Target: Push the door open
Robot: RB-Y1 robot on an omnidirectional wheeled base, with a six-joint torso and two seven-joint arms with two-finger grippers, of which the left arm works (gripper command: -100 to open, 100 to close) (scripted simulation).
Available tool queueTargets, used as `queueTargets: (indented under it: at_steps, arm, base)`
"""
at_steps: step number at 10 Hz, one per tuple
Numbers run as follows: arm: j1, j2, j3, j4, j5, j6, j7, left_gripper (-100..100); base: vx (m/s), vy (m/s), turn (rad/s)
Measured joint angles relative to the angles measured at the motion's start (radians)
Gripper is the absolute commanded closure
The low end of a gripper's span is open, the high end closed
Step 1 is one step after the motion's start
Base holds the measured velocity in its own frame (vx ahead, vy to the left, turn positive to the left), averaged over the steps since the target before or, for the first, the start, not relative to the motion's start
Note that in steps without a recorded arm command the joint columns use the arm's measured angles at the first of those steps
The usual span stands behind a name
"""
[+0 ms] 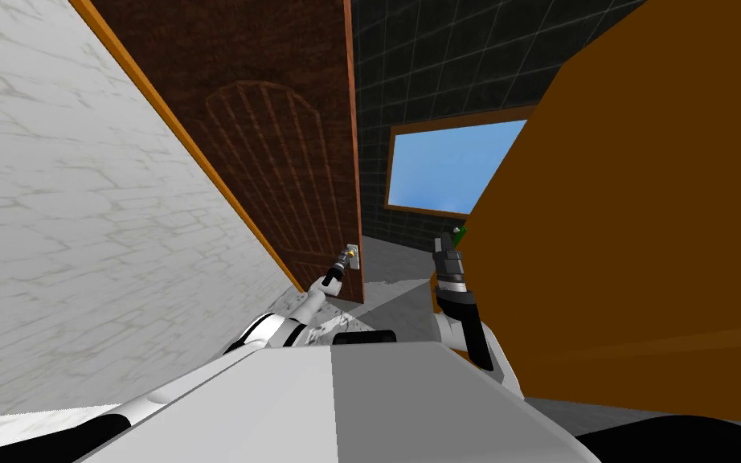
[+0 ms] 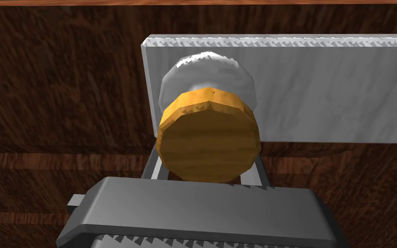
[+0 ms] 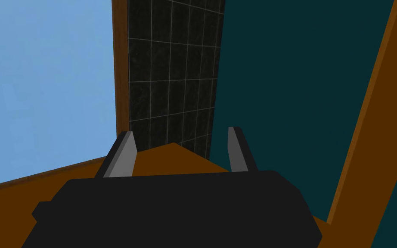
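Observation:
The dark brown wooden door (image 1: 280, 161) stands ahead on my left, its free edge next to a gap. Its round orange-brown knob (image 2: 208, 137) sticks out from a grey plate (image 2: 322, 90) near that edge. My left gripper (image 2: 206, 165) is at the knob, with a finger (image 2: 151, 168) against each side, shut on it. The head view has the left gripper (image 1: 345, 259) at the knob (image 1: 352, 252). My right gripper (image 1: 451, 241) hangs to the right of the gap, its fingers (image 3: 124, 157) open with nothing between them.
A white marbled wall (image 1: 79, 225) runs along the left. A broad orange-brown surface (image 1: 650, 241) rises close on the right. Through the gap, a dark tiled wall (image 1: 441, 64) with a blue window (image 1: 449, 165) and grey floor (image 1: 397, 269).

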Motion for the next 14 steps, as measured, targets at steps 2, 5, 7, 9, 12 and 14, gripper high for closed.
queueTargets:
  at_steps: [2, 5, 7, 9, 12, 14]
  arm:
    - [-0.034, 0.014, 0.035, 0.062, 0.013, -0.027, -0.010, -100]
    - [-0.036, 0.013, 0.031, 0.061, 0.013, -0.027, -0.006, -100]
    - [-0.038, 0.008, 0.028, 0.061, 0.013, -0.027, -0.004, -100]
    - [-0.035, 0.003, 0.023, 0.053, 0.012, -0.025, 0.001, -100]
    - [-0.036, -0.009, 0.017, 0.052, 0.012, -0.023, 0.008, -100]
    - [-0.034, -0.002, 0.020, 0.052, 0.013, -0.025, 0.006, -100]
  base:
    - [0.046, -0.101, 0.066]
    - [-0.198, 0.024, 0.002]
    - [-0.197, 0.019, 0.014]
    - [-0.245, -0.003, 0.016]
    - [-0.077, -0.002, -0.005]
    - [0.176, -0.035, -0.019]
